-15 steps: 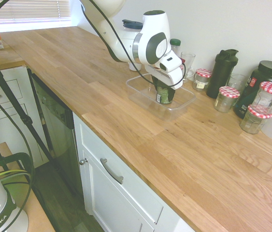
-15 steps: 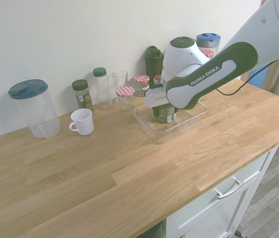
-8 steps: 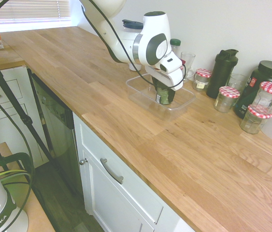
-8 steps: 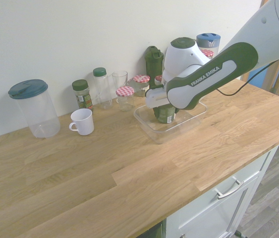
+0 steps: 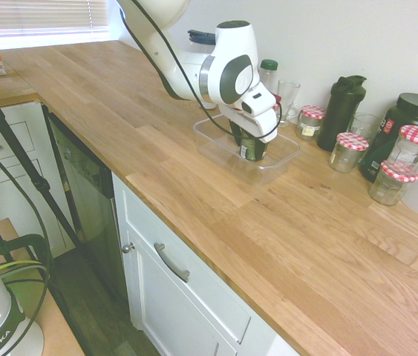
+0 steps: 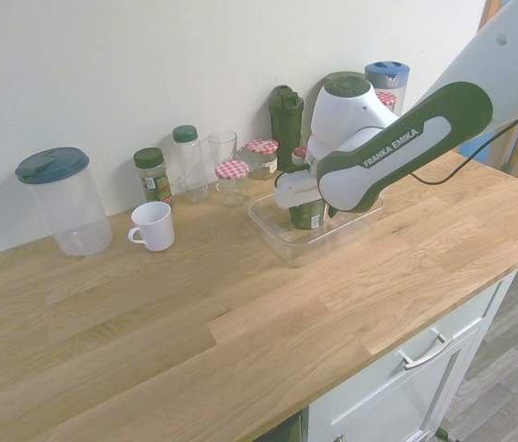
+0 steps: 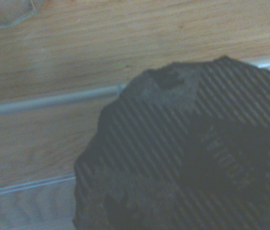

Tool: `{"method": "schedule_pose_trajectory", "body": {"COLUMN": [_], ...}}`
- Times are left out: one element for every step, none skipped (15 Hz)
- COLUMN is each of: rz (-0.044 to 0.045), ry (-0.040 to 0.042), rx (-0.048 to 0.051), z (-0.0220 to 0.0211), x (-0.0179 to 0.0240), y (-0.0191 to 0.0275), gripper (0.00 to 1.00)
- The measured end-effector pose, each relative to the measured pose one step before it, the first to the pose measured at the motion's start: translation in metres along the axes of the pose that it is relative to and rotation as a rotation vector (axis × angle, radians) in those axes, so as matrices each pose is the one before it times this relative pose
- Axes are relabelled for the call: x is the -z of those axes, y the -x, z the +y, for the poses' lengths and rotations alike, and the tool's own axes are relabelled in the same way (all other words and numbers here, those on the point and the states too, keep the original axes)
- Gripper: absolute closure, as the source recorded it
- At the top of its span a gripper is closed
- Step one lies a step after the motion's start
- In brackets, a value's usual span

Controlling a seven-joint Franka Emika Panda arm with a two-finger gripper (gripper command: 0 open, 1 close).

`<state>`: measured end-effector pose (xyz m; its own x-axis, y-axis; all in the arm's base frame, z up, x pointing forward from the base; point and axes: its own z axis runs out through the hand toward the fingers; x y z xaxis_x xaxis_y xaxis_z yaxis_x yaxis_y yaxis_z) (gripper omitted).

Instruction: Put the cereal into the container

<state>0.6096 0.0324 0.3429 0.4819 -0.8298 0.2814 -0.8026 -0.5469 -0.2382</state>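
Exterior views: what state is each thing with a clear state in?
Gripper: open, over the container.
Cereal jar: upright, inside the container.
Container: uncovered.
White mug: upright.
Shaker bottle: upright, lidded.
Blue-lidded pitcher: upright, lid on.
Drawer: closed.

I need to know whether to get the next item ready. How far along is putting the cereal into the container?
Nearly finished, it seems. The cereal jar stands inside the clear container, its base within the walls. The gripper is open around the jar, so nothing looks firmly held. What is left, probably, is only for the arm to back away from the jar.
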Motion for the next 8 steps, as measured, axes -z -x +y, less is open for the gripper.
{"method": "schedule_pose_trajectory", "body": {"rz": [0.00378, 0.0047, 0.0052, 0.00636, 0.00603, 0.00426, 0.00402, 0.00133], "ry": [-0.00656, -0.00985, -0.01054, -0.00962, -0.00827, -0.00083, 0.00458, 0.01301], "rx": [0.00249, 0.00086, -0.00047, 0.00057, -0.00071, -0.0003, -0.00186, -0.00143], "z": [0.00191, 0.00188, 0.00214, 0.00241, 0.00317, 0.00373, 0.00338, 0.00253], "x": [0.00768, 0.01048, 0.01321, 0.01403, 0.01368, 0.01346, 0.01492, 0.01551], "y": [0.00107, 0.00087, 0.00059, 0.00041, 0.00008, 0.00032, -0.00078, -0.0005], "gripper": [0.0, 0.0, 0.0, 0.0, 0.0, 0.0, 0.0, 0.0]}}
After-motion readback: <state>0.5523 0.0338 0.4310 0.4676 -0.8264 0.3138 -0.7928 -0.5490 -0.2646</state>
